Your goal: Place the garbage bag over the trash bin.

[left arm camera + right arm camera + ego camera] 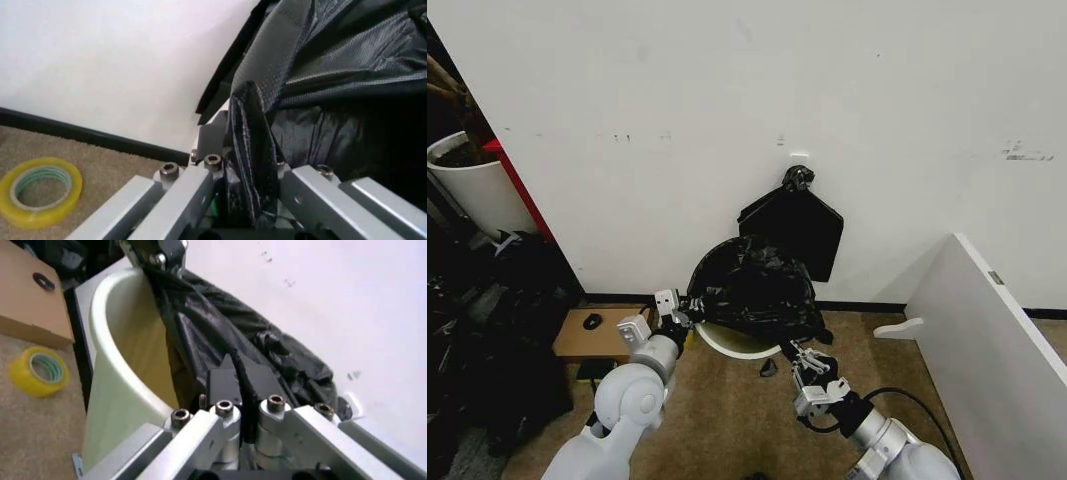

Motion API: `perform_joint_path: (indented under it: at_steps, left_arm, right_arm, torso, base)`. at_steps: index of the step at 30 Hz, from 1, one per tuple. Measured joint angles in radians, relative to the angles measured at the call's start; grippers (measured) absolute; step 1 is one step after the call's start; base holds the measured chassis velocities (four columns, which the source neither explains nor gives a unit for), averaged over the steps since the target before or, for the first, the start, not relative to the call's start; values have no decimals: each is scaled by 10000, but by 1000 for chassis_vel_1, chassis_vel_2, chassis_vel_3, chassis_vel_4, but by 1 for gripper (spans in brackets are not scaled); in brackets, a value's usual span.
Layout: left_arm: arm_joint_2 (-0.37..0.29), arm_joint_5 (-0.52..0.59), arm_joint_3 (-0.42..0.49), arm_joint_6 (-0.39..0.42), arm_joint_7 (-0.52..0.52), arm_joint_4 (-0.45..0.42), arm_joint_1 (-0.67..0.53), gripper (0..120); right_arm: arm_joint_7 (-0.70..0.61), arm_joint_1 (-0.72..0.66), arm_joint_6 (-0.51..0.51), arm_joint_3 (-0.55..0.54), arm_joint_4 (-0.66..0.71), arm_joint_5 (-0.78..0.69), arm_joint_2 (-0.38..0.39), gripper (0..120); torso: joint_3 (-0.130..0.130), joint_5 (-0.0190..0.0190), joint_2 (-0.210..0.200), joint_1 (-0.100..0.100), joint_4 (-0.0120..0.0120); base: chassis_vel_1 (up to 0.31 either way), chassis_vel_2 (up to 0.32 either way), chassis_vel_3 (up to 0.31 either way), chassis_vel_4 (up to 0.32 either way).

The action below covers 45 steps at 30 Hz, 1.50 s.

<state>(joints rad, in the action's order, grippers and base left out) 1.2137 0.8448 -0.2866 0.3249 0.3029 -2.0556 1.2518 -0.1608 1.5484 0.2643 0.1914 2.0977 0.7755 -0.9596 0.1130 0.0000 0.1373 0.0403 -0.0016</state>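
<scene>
The trash bin (730, 343) is a white bucket on the carpet against the wall, standing upright. The crinkled black garbage bag (753, 288) lies draped over its upper part. My left gripper (683, 311) is at the bin's left rim, shut on a fold of the garbage bag (252, 150). My right gripper (799, 353) is at the bin's right side, shut on another edge of the garbage bag (200, 325), close beside the trash bin (117, 375). The bin's base is hidden.
A flat black bundle (793, 228) with a knotted top hangs on the wall behind the bin. A white plant pot (472, 190) stands far left. A cardboard box (592, 338) and yellow tape roll (39, 192) lie left of the bin; a white board (992, 310) leans at right.
</scene>
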Motion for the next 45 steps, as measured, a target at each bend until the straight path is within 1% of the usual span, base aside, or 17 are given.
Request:
perform_joint_path:
  at_steps: [2,3,4,11,12,16,19,21,22,25,28,29,31,33,36,42,45]
  left_arm:
    - [-7,-1,-58,3,4,-25,47,0]
    - [-13,-1,-77,4,5,-38,65,0]
    - [-13,-1,-77,4,5,-38,65,0]
    - [-35,-3,-172,6,11,-143,179,0]
    - [-35,-3,-172,6,11,-143,179,0]
    - [-33,-4,-188,6,15,-242,225,0]
    - [-40,-4,-194,6,21,-304,241,0]
    - [-41,-4,-195,6,21,-323,247,0]
    - [-43,-4,-195,8,23,-342,253,0]
    - [-41,-3,-192,13,24,-413,285,0]
    - [-39,-3,-188,14,24,-438,294,0]
    - [-41,-3,-186,15,25,-499,317,0]
    - [-47,-1,-186,18,25,-549,337,0]
    - [-49,0,-186,18,25,-560,343,0]
    - [-58,3,-191,21,25,-588,353,0]
    - [-66,83,-235,25,78,-606,349,0]
    - [-36,340,-302,25,178,-581,307,0]
  right_arm:
    - [-29,152,39,47,133,269,-3,0]
    - [-7,203,39,91,183,375,1,3]
    - [-7,203,39,91,183,375,1,3]
    - [607,461,-443,279,689,678,189,32]
    - [607,461,-443,279,689,678,189,32]
    - [778,438,-472,429,688,781,221,51]
    - [782,402,-475,459,600,782,207,62]
    - [778,396,-475,461,577,782,197,62]
    - [772,395,-476,461,565,779,187,59]
    - [719,392,-476,461,538,770,148,44]
    - [700,392,-476,464,538,767,143,39]
    - [629,402,-479,484,541,764,131,26]
    - [556,412,-481,490,548,764,114,16]
    - [537,417,-482,491,550,765,110,15]
    - [478,428,-478,492,552,767,96,1]
    - [381,414,107,475,493,742,-6,0]
    - [1120,397,1320,548,302,379,-65,0]
  torso:
    - [0,0,2,0,0]
    - [0,0,2,0,-1]
    - [0,0,2,0,-1]
    - [0,-1,2,0,-1]
    - [0,-1,2,0,-1]
    - [0,-1,2,0,0]
    - [0,0,2,0,0]
    - [0,0,2,0,0]
    - [0,0,2,0,0]
    - [0,0,2,0,0]
    - [0,0,2,0,0]
    - [0,0,2,0,0]
    - [0,0,2,0,0]
    - [0,0,2,0,0]
    - [0,0,2,0,0]
    - [0,-1,2,0,0]
    - [0,-1,1,0,0]
  base:
    - [0,0,0,0]
    - [0,0,0,0]
    - [0,0,0,0]
    - [0,0,0,0]
    - [0,0,0,0]
    - [0,0,0,0]
    - [0,0,0,0]
    - [0,0,0,0]
    - [0,0,0,0]
    - [0,0,0,0]
    - [0,0,0,0]
    - [0,0,0,0]
    - [0,0,0,0]
    - [0,0,0,0]
    - [0,0,0,0]
    - [0,0,0,0]
    - [0,0,0,0]
